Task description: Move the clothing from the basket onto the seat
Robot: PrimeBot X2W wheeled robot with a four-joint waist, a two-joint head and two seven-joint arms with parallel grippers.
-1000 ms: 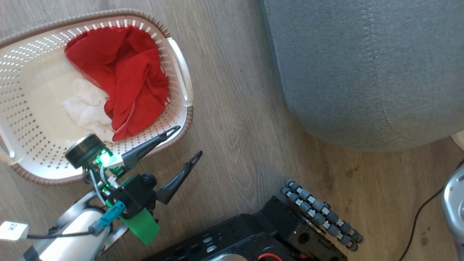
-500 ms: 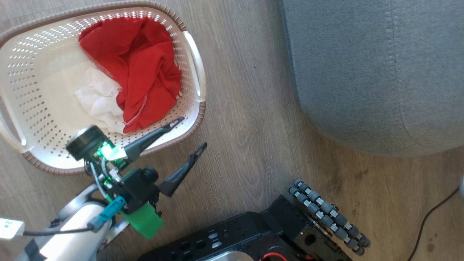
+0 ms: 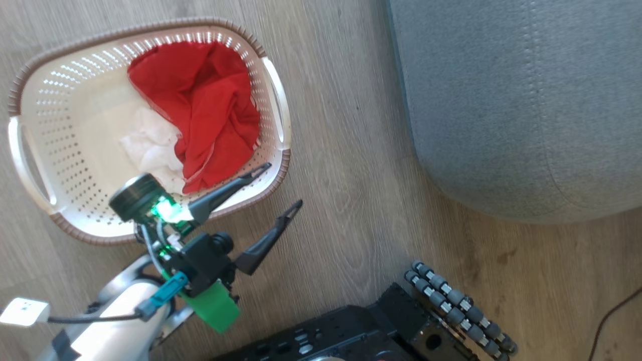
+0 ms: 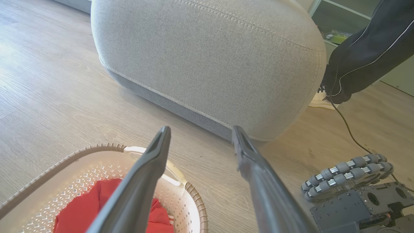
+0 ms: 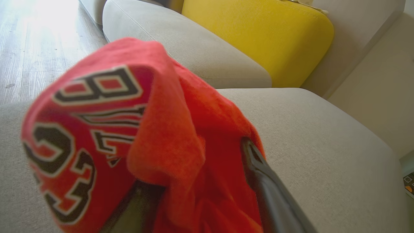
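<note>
right gripper (image 5: 194,165) is spread above the seat (image 5: 323,155), i think to drop the jersey (image 5: 106,123); my left gripper (image 3: 284,184) hovers open at the basket (image 3: 65,150).

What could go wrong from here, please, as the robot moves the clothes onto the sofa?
The jersey drapes over the right gripper's open fingers above the seat; pulling away might drag it back off. The left gripper hovers open at the basket rim; reaching for the red garment could nudge the basket.
</note>
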